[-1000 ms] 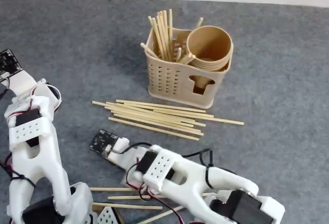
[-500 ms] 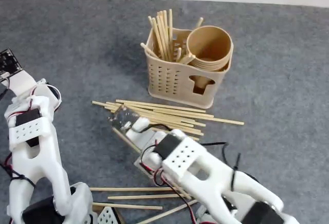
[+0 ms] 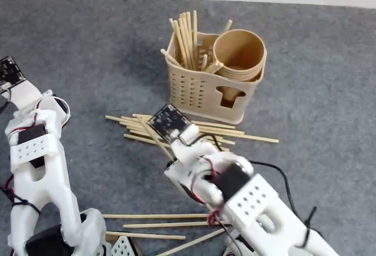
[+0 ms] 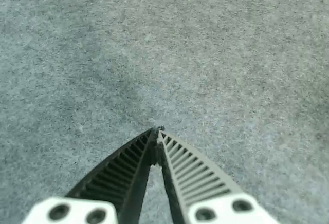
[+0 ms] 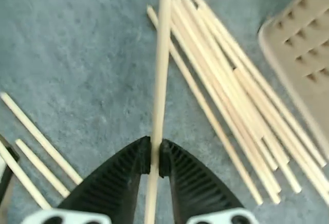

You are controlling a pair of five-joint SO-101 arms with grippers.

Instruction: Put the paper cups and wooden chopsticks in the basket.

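A perforated beige basket (image 3: 202, 94) stands at the back of the grey carpet. It holds stacked paper cups (image 3: 239, 53) and a bundle of upright wooden chopsticks (image 3: 185, 36). In front of it lies a pile of chopsticks (image 3: 229, 132) (image 5: 231, 90). My right gripper (image 5: 155, 152) is shut on a single chopstick (image 5: 160, 70) (image 3: 154, 138), held just in front of that pile, with its far end pointing over it. The right arm (image 3: 241, 191) comes in from the bottom of the high view. My left gripper (image 4: 157, 130) is shut on nothing above bare carpet, and its arm (image 3: 35, 144) stands at the left.
A few loose chopsticks (image 3: 153, 224) (image 5: 38, 136) lie on the carpet near the arm bases at the front. Open carpet stretches to the right of the basket and along the far left.
The right arm has swung from the front left toward the pile and basket, carrying one chopstick. The left arm has not moved.
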